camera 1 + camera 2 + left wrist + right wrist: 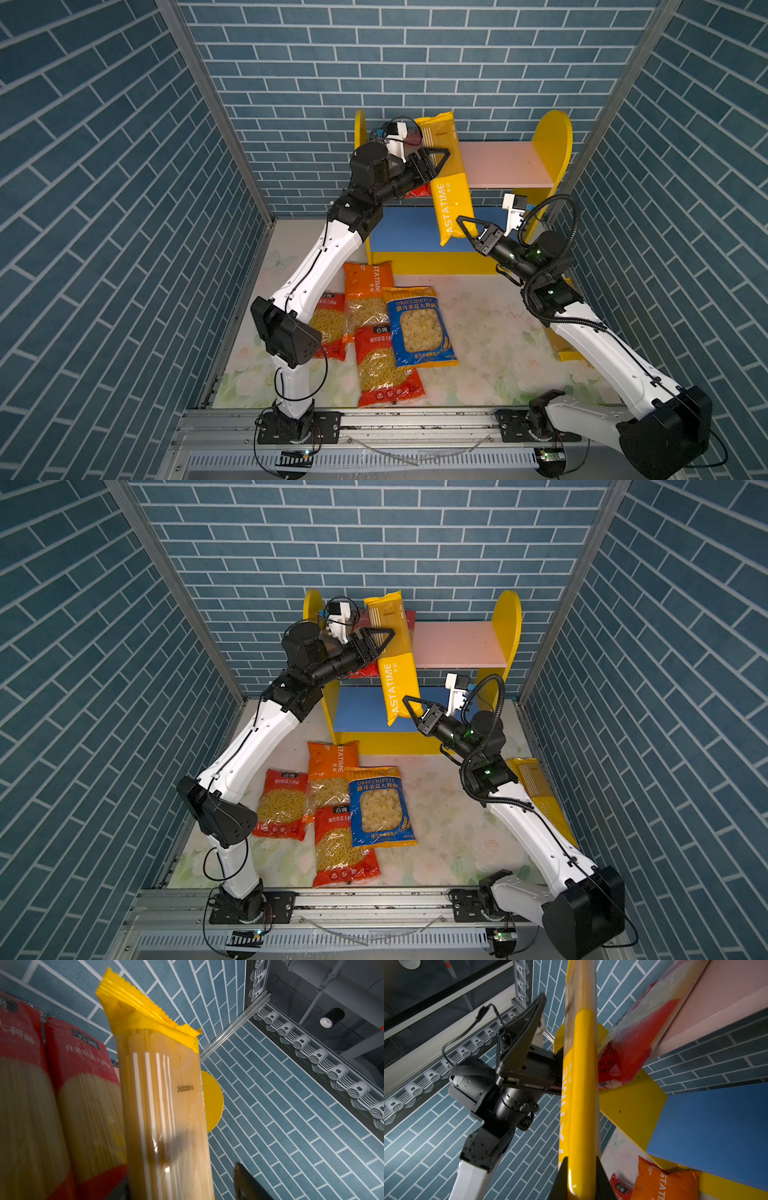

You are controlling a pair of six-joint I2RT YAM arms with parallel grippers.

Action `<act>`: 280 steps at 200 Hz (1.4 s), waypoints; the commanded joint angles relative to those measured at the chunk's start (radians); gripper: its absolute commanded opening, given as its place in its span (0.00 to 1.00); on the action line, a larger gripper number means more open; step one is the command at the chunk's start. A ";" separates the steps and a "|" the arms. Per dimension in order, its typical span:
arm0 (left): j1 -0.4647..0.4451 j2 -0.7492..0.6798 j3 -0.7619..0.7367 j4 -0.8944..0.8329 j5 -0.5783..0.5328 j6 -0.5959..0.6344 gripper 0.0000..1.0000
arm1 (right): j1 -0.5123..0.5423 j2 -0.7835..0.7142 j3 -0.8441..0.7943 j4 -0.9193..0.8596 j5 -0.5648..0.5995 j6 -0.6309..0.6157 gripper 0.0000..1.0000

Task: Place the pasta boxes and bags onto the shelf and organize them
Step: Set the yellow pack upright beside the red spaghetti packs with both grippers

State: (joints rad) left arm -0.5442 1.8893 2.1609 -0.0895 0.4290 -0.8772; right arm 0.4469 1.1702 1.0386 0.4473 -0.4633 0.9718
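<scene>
The yellow PASTATIME spaghetti pack (pixel 581 1084) fills the middle of the right wrist view. The right gripper (pixel 581 1160) is clamped on its lower end, with a black finger pressed against each side. In both top views that pack (pixel 451 178) is tilted in the air in front of the shelf (pixel 552 141). Its crimped top rises above the pink upper board (pixel 507 166) and its bottom hangs before the blue lower board (pixel 407 232). Whether it touches the pink board's edge cannot be told.

The left gripper (pixel 440 162) sits around the pack's upper half with its jaws apart (the left wrist view shows a clear gap between one finger (pixel 249 1184) and the wrapper). Two red spaghetti packs (pixel 87 1095) stand just beside the yellow one, at the left end of the pink board.

Four wider bags lie close together, partly overlapping, on the floral table (pixel 490 332) in front of the shelf. They are an orange bag (pixel 368 291), a blue-yellow orecchiette bag (pixel 419 328), a front red bag (pixel 384 370) and a left red bag (pixel 332 328). A second yellow spaghetti pack (pixel 540 791) lies at the table's right edge, partly under the right arm.
</scene>
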 commanded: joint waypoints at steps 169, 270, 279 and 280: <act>-0.015 -0.307 -0.403 -0.042 -0.091 0.194 0.75 | -0.131 0.202 0.591 -0.397 0.153 0.135 0.00; -0.091 -0.468 -0.654 0.044 -0.154 0.299 0.76 | -0.131 0.315 0.713 -0.502 0.046 0.158 0.00; -0.094 -0.478 -0.664 0.042 -0.160 0.305 0.76 | -0.132 0.321 0.727 -0.535 0.041 0.144 0.00; -0.095 -0.478 -0.665 0.042 -0.161 0.305 0.76 | -0.132 0.321 0.730 -0.538 0.041 0.145 0.00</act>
State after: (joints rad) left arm -0.6289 1.4578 1.5200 -0.0837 0.2955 -0.6125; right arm 0.3111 1.5097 1.6615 -0.1287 -0.3733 1.1881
